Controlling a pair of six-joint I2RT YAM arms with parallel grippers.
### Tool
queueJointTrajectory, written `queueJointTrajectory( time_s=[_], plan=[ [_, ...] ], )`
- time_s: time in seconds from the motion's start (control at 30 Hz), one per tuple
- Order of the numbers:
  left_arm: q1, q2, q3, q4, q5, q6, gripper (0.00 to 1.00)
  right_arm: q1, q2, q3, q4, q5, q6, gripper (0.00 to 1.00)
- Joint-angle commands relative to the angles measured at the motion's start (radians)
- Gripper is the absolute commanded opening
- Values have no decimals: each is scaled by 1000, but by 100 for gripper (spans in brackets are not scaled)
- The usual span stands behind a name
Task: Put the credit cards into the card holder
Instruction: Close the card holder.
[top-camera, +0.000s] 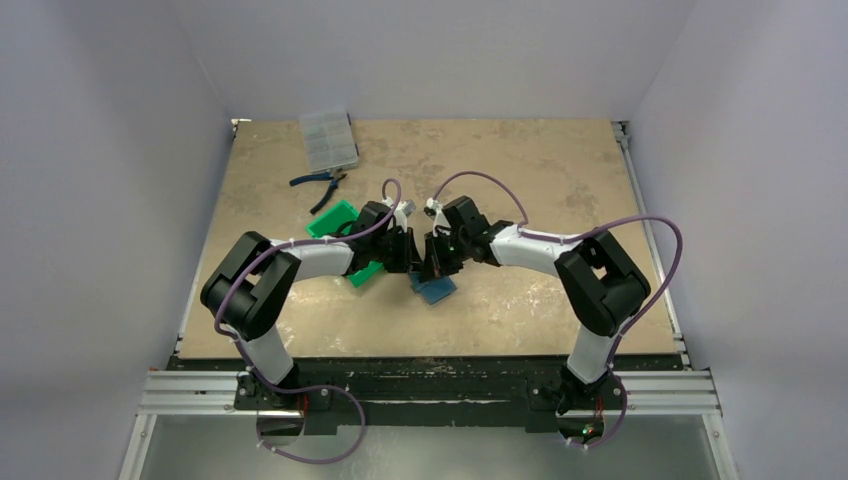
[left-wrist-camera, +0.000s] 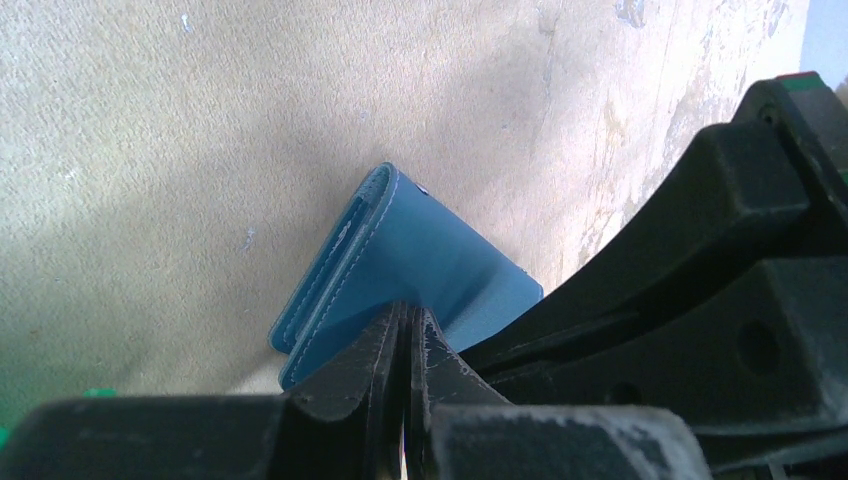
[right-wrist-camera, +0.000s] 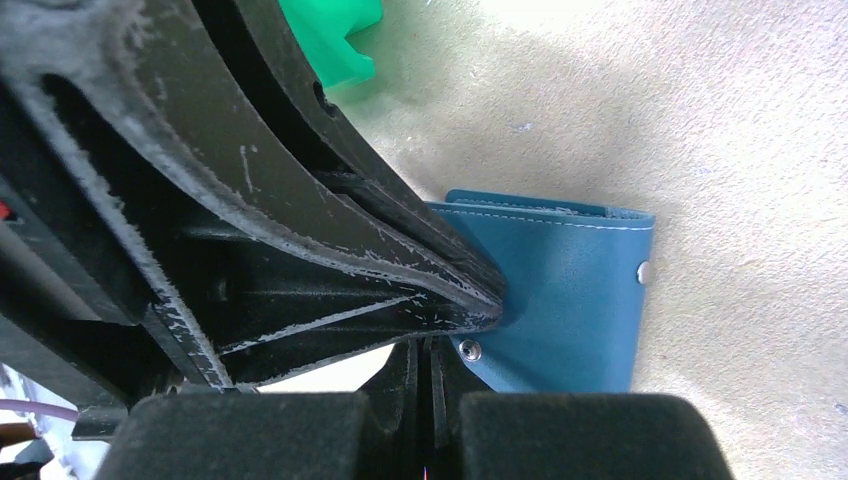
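Mid-table, the card holder (right-wrist-camera: 570, 290) lies folded under both tools. The left gripper (left-wrist-camera: 405, 322) and the right gripper (right-wrist-camera: 430, 352) are each closed tight, tips meeting at one edge of it, probably to work a flap open (whether either actually pinches leather I cannot tell). No credit cards show. Just beyond sits the green tray (top-camera: 335, 218); farther off are the pliers (top-camera: 320, 181) and a clear box (top-camera: 328, 138).

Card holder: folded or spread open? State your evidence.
Folded: the card holder shows stitched layers stacked along one edge, no inner pockets visible. Clasp fastened: cannot tell.
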Motion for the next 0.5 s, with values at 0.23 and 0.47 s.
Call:
queueJointTrajectory(
  time_s=[0.23, 0.47],
  plan=[
    [0, -18, -18, -45, -40, 52, 0, 6, -70, 26, -21, 119, -5, 0],
    [1, -18, -17, -46, -38, 59, 0, 4, -79, 19, -18, 144, 2, 0]
  ],
)
